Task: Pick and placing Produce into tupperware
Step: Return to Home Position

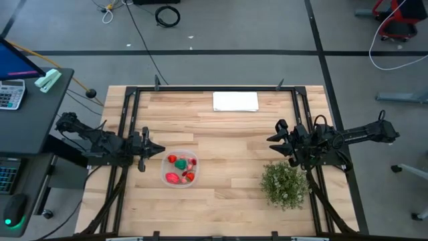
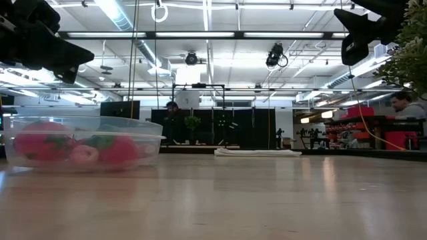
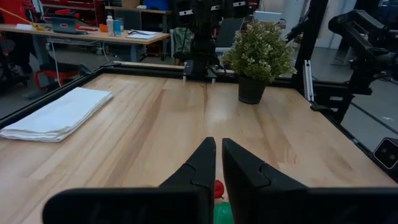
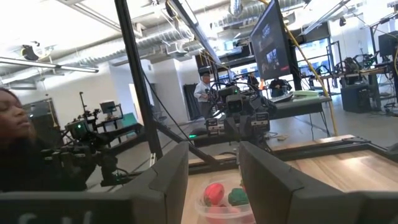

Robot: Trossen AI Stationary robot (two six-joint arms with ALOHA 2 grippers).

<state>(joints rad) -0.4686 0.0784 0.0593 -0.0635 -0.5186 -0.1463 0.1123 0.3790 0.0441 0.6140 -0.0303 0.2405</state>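
The tupperware (image 1: 165, 173), a round clear bowl, stands on the wooden table left of centre. Several red and pink produce pieces (image 1: 182, 163) and a green one lie inside it; the low view shows them behind the clear wall (image 2: 87, 122). My left gripper (image 1: 160, 150) hovers just left of and above the bowl, empty, its fingers shut (image 3: 219, 152). Red and green pieces (image 3: 219, 188) show below them. My right gripper (image 1: 271, 138) hangs open and empty over the table's right half (image 4: 214, 162). It faces the bowl (image 4: 200, 204).
A bushy green potted plant (image 1: 284, 184) stands near the right gripper, toward the near right corner. A folded white sheet (image 1: 235, 101) lies at the far edge. Bare wood lies between bowl and plant. Black frame rails run along the table's sides. People are in the room beyond.
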